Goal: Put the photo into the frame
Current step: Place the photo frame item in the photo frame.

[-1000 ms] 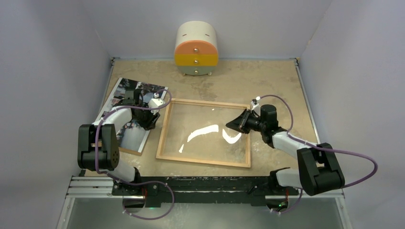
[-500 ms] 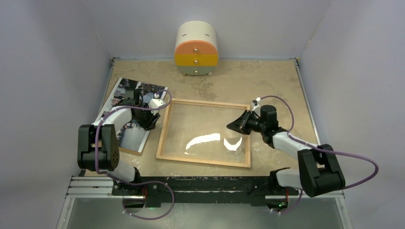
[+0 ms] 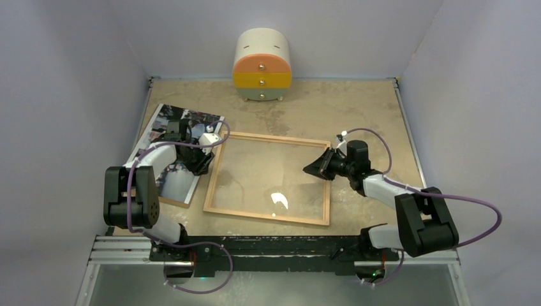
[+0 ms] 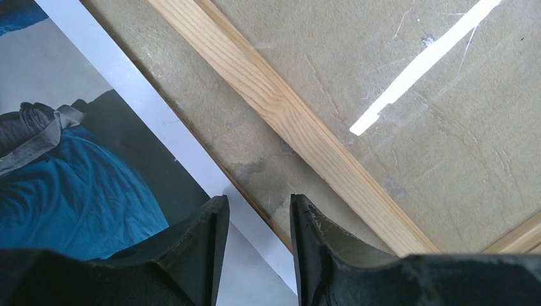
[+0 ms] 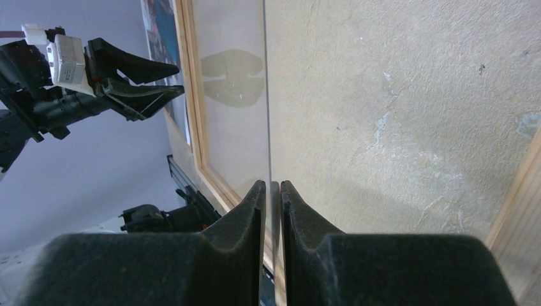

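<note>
Top external view: frame [image 3: 265, 217] lies flat between the two grippers; photo [image 3: 167, 121] lies flat outside it, beneath the left gripper [image 3: 194, 160].
Left gripper: fingers apart, nothing between them. Tips are poised over the photo's white border; contact with the print cannot be told.
Right gripper [image 5: 272, 186]: fingers nearly together, clamped on the thin edge of a clear pane [image 5: 229, 95]. The pane runs straight ahead of the tips over the frame's opening.
Photo to frame: the frame's near rail sits just right of the left fingertips, with a strip of bare table between rail and print. The two are apart.
Done: no part of the insertion; photo wholly outside the rails.
Left, by my reckoning: deal with the pane, lift the photo, carry it across, seat it inside the rails.
In the way: the pane over the opening. The print lies flat, so its edge is likely awkward to pinch.
Around: round cream, orange and yellow cabinet [image 3: 262, 64] stands well beyond both grippers at the table's [image 3: 357, 108] far edge, out of the work.
</note>
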`<state>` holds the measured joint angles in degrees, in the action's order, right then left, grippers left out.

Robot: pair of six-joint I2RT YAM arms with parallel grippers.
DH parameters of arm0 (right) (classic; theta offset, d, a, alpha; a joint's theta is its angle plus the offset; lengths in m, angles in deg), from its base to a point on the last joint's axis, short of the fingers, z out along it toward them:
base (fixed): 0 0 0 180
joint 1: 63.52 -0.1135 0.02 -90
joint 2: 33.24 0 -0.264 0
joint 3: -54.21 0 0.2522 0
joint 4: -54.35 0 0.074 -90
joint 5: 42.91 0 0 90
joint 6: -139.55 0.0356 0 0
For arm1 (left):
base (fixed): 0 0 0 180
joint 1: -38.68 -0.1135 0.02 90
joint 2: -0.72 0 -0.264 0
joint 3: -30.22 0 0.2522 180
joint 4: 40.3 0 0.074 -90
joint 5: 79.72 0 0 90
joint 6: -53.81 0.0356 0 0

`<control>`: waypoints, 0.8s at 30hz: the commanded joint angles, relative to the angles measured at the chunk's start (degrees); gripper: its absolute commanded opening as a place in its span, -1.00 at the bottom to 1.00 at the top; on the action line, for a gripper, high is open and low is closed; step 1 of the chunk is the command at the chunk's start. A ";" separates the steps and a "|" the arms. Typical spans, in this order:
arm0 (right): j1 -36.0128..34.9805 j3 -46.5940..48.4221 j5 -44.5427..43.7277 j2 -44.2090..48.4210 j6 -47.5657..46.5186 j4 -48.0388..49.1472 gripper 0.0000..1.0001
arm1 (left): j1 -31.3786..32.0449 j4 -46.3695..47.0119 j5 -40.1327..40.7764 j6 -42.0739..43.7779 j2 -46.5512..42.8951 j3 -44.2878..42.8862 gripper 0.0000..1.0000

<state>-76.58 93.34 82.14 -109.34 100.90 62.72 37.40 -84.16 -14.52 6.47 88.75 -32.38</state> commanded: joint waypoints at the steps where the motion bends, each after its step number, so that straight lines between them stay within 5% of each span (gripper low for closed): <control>1: -0.04 1.00 0.24 -0.19 0.22 3.36 -0.67 | 0.48 0.13 -2.10 1.12 -1.68 0.54 -0.15; 9: -0.04 0.40 0.43 -1.51 1.52 6.29 -0.56 | 0.83 0.17 -2.15 1.12 -1.50 0.58 -0.15; 17: -0.04 4.29 -3.74 0.02 -6.32 -7.33 -0.07 | 0.84 0.05 -1.75 1.53 -1.81 0.85 -0.15; 24: -0.04 5.33 -4.06 2.51 -8.30 -13.66 0.02 | 0.78 0.14 -1.31 1.90 -1.85 1.09 -0.15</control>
<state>-76.60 96.29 79.41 -109.78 95.42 54.30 38.05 -84.14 -14.65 6.71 88.75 -32.27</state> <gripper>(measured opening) 0.505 0.424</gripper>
